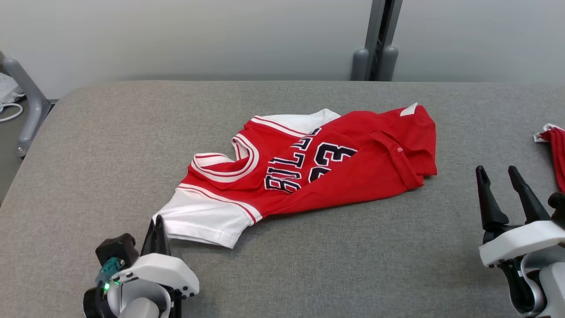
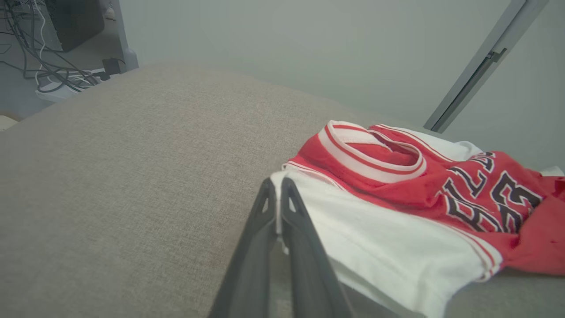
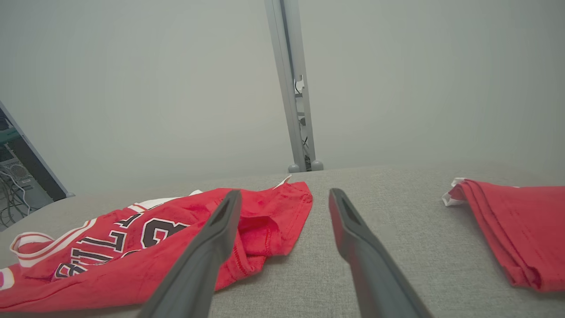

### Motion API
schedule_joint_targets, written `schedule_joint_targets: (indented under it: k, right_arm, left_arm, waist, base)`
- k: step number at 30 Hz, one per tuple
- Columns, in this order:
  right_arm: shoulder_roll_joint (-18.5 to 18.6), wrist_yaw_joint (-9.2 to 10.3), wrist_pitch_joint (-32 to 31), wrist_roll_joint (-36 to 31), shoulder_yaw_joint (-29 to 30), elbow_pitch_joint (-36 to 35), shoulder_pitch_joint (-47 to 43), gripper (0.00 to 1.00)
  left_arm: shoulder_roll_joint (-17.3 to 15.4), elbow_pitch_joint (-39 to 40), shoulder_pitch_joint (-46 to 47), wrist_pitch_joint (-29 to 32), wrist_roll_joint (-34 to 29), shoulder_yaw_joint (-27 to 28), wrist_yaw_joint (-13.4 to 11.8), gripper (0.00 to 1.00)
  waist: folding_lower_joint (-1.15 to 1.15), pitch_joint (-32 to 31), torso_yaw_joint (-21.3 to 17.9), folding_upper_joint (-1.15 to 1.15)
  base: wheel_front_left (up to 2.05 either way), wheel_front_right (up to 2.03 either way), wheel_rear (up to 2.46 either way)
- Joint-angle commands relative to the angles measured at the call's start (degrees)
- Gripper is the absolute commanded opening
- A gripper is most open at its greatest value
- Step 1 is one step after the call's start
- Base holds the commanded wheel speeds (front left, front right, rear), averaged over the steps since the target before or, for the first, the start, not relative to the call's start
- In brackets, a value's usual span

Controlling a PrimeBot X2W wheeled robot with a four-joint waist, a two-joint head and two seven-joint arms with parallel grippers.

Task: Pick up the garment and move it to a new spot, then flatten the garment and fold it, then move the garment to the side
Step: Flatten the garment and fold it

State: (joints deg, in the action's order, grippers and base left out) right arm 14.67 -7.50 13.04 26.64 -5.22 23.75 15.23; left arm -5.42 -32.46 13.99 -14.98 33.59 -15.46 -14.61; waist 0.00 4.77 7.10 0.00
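Left gripper [image 1: 157, 223] sat at the lower left of the head view, its two dark fingers pressed together on the corner of the white sleeve [image 1: 203, 221]. In the left wrist view a sliver of white cloth showed between them, so the pinch looked made. Right gripper [image 1: 496, 172] stood at the lower right, jaws spread wide and holding nothing. The broad grey fabric-covered table [image 1: 110, 145] stretched from edge to edge. At its centre lay the rumpled red-and-white cloth basketball jersey [image 1: 344, 168], partly doubled over itself, its lettering creased, all but the gripped sleeve corner resting on the surface. A smaller folded red cloth [image 1: 557, 150] lay at the right edge. By this showing the task was at its very start: a grasp was taken, while the lift, the move, the flattening, the folding and the setting aside all remained.
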Motion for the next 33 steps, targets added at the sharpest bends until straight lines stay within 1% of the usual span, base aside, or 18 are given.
schedule_joint_targets:
  k: [1,2,3,4,5,8,11,15,18,25,33]
  right_arm:
    - [0.0,0.02,-0.4,-0.5,-0.1,0.4,-0.4,1.0]
    - [-0.1,0.02,-0.6,-0.5,-0.3,0.6,-0.4,1.0]
    - [-0.2,0.02,-0.8,-0.7,-0.5,0.8,-0.3,1.0]
    - [-0.3,0.02,-1.0,-0.7,-0.6,1.0,-0.2,1.0]
    - [-0.4,0.02,-1.0,-0.6,-0.7,1.1,-0.1,1.0]
    - [-0.4,0.02,-1.2,-1.0,-1.3,1.4,0.8,1.0]
    - [-0.1,0.01,-1.6,-1.5,-2.3,1.2,1.9,1.0]
    - [0.4,0.02,-2.5,-3.4,-5.6,1.4,4.4,1.0]
    - [0.4,0.01,-3.5,-4.5,-8.0,2.9,6.4,1.0]
    - [0.4,0.02,-4.6,-7.9,-11.7,10.3,11.7,1.0]
    - [1.1,0.02,-2.8,-10.5,-12.5,19.5,16.9,1.0]
  left_arm:
    - [-0.1,0.0,-0.8,-0.2,-0.5,0.5,0.3,0.0]
    - [0.2,-0.3,-1.2,-0.2,-0.5,0.3,0.4,0.0]
    - [0.4,-1.0,-1.7,-0.2,-0.6,-0.3,0.7,0.27]
    - [0.6,-1.7,-1.9,0.0,-0.8,-1.0,1.1,0.78]
    - [0.8,-2.4,-1.8,0.2,-0.8,-1.5,1.4,1.0]
    - [1.2,-3.9,-0.8,0.2,-0.9,-2.4,1.1,1.0]
    - [1.5,-3.7,0.3,-0.1,-1.2,-2.3,0.7,1.0]
    - [1.7,-2.6,1.2,-0.2,-1.5,-1.8,1.0,1.0]
    - [2.0,-1.2,1.8,-0.3,-2.0,-1.5,1.4,1.0]
    - [2.3,0.6,1.7,-0.3,-2.1,-3.1,2.4,1.0]
    - [2.4,2.6,2.4,-0.3,0.4,-6.8,1.5,1.0]
  waist:
    - [0.0,-0.1,0.3,0.0]
    - [0.0,-0.1,0.5,0.0]
    - [0.0,-0.1,0.6,0.0]
    - [0.0,-0.1,0.8,0.0]
    - [0.0,0.0,1.0,0.0]
    - [0.0,0.5,1.3,0.0]
    - [0.0,1.3,1.7,0.0]
    - [0.0,2.4,2.4,0.0]
    - [0.0,3.1,3.2,0.0]
    - [0.0,5.2,5.5,0.0]
    - [0.0,7.5,8.5,0.0]
  base:
    - [0.0,0.0,0.0]
    - [0.0,0.0,0.0]
    - [0.0,0.0,0.0]
    - [0.0,0.0,0.0]
    - [0.0,0.0,0.0]
    - [0.0,0.0,0.0]
    - [0.0,0.0,0.0]
    - [0.0,0.0,0.0]
    - [0.0,0.0,0.0]
    - [0.0,0.0,0.0]
    - [0.0,0.0,0.0]
